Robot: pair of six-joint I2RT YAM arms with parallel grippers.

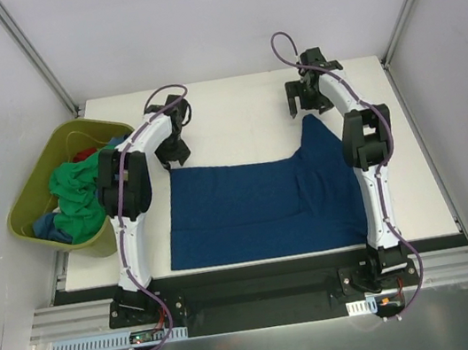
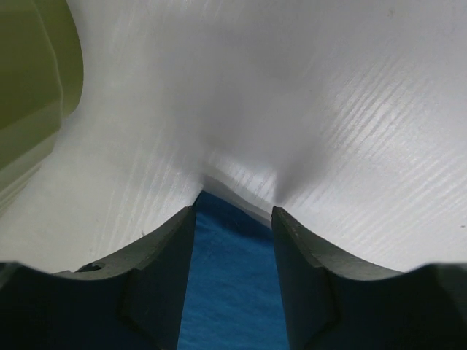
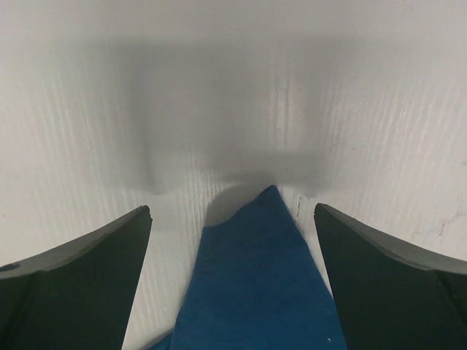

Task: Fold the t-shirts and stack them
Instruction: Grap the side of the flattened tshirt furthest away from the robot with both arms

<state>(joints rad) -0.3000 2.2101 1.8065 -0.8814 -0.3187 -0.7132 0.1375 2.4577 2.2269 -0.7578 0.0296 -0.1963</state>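
1. Across the middle of the tabletop point(image 1: 232, 108), toward its near edge, a blue t-shirt point(image 1: 257, 207) lies with its near side already folded over. One flap of it reaches up toward the far right corner.
2. I judge the task barely begun. I see no fully folded shirt and no stack anywhere, and this shirt looks laid out ready for its next fold. A faint line runs across its left part, the edge of the folded side.
3. My left gripper point(image 2: 233, 211) sits at the shirt's far left corner. Its jaws stand partway apart with the cloth corner between them, not yet pinched.
4. My right gripper point(image 3: 232, 208) is at the tip of the far right flap, jaws wide apart, with the pointed cloth tip lying between them untouched.
5. Off the left edge of the tabletop an olive tub point(image 1: 33, 182) holds what is left: a bunched green t-shirt point(image 1: 76, 197), a bit of red cloth point(image 1: 82, 154) and some blue cloth point(image 1: 45, 226), all heaped and unfolded.
6. The blue shirt is a soft matte knit, limp and thin. The tabletop is white and finely ribbed, and the tub looks like smooth hard plastic.
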